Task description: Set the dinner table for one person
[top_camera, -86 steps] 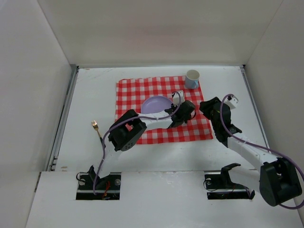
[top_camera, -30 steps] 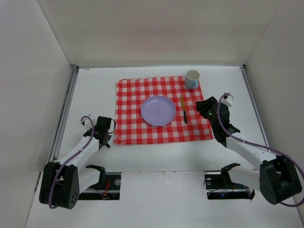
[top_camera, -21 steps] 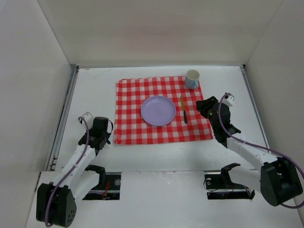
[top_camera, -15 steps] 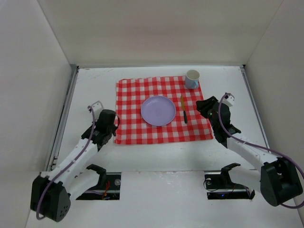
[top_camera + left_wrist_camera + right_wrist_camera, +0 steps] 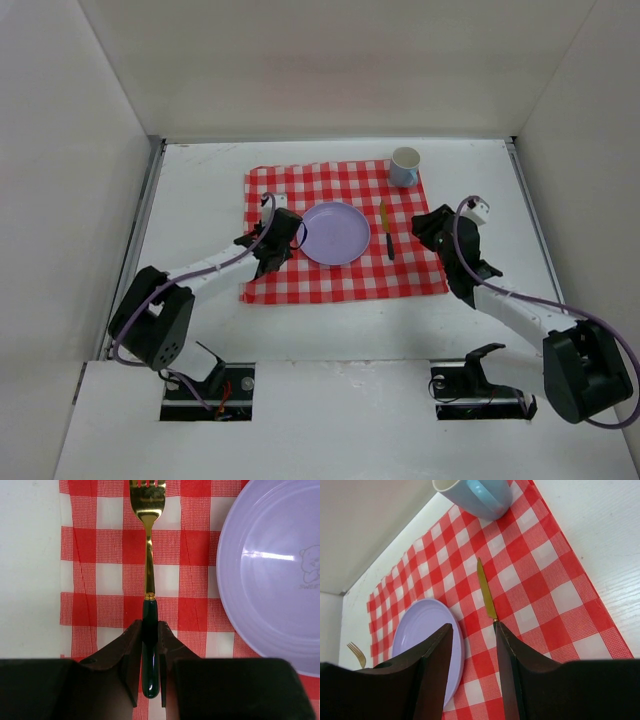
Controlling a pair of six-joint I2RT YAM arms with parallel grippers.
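Your dinner table (image 5: 200, 190) is the broad matte white surface that fills the overhead view. Upright white panels (image 5: 330, 70) wall it on the left, far and right sides, and both arm bases sit at its near edge. At its middle sits the purple plate (image 5: 335, 232), and everything else is easiest to place from that plate.

The plate rests on a red-and-white checked cloth (image 5: 330, 283) that lies flat on the table and spreads out on all sides of it. Just right of the plate, clear of its rim, a knife (image 5: 386, 232) lies on the cloth. Its gold blade points to the far side and its dark handle toward the arm bases. Beyond the knife, to the far right of the plate, a pale blue cup (image 5: 404, 166) stands upright at the cloth's far right corner.

Left of the plate, your left gripper (image 5: 150, 630) is pinching the dark green handle of a gold fork (image 5: 148, 555), with a finger pressed on either side of the handle. The fork runs alongside the plate's left rim over the cloth, tines pointing to the far side, and does not touch the plate. You cannot tell from these views whether the fork rests on the cloth or hangs just above it.

Right of the plate, past the knife, your right gripper (image 5: 432, 228) hovers over the cloth's right edge. Its fingers (image 5: 435, 665) are spread, with nothing between them.
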